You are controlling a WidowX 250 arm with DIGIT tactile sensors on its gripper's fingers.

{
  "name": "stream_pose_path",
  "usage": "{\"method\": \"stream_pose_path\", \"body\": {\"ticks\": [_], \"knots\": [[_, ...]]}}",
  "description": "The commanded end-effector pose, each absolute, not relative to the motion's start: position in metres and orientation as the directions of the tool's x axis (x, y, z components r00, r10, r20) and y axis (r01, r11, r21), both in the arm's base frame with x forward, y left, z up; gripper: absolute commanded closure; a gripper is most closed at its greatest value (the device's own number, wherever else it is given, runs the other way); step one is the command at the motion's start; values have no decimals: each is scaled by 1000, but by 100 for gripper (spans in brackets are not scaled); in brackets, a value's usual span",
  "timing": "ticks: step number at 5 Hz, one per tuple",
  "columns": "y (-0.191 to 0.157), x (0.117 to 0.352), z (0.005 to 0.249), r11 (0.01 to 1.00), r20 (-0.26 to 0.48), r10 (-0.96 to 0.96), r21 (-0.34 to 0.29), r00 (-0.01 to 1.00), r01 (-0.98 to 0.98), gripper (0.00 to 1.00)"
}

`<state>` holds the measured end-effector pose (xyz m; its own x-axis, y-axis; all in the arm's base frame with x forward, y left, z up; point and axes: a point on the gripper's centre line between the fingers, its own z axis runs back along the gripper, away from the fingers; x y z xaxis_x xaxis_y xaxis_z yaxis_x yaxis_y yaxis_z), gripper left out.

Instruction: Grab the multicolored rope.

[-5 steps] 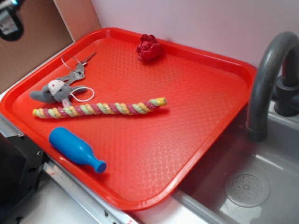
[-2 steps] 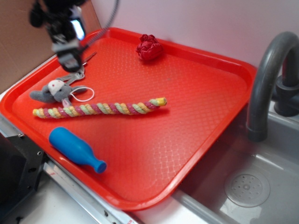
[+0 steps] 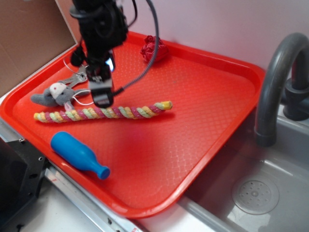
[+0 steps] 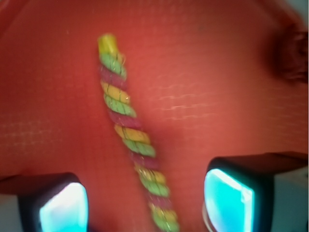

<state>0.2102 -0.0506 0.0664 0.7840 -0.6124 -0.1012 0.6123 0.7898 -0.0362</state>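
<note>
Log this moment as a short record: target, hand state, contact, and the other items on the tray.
target: multicolored rope, lying flat on the red tray
hand: open, over the rope, which runs between the fingers in the wrist view
contact: none visible
other items: blue bottle, grey plush mouse with keys, dark red ball

The exterior view looks down at a slant across the red tray (image 3: 203, 96) from about 7 o'clock. The wrist view sits close above, facing down; both share the multicolored rope (image 3: 104, 113) (image 4: 130, 135).
</note>
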Motion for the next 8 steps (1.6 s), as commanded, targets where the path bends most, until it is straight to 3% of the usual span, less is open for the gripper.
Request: {"method": "stream_pose_path", "body": {"ticks": [1,3,4,6,7,8], "knots": [[-48,204,37,786,-164,-611,-16,774,618,0],[-44,205,23,802,-193,-587,-7,787,597,0],[-47,205,21,795,-189,-597,-10,779,607,100],[-50,204,15,797,-185,-591,11,785,603,100],[-46,213,23,837,-227,-532,6,816,548,100],[-33,222,72,944,-158,-329,-48,931,326,100]]}}
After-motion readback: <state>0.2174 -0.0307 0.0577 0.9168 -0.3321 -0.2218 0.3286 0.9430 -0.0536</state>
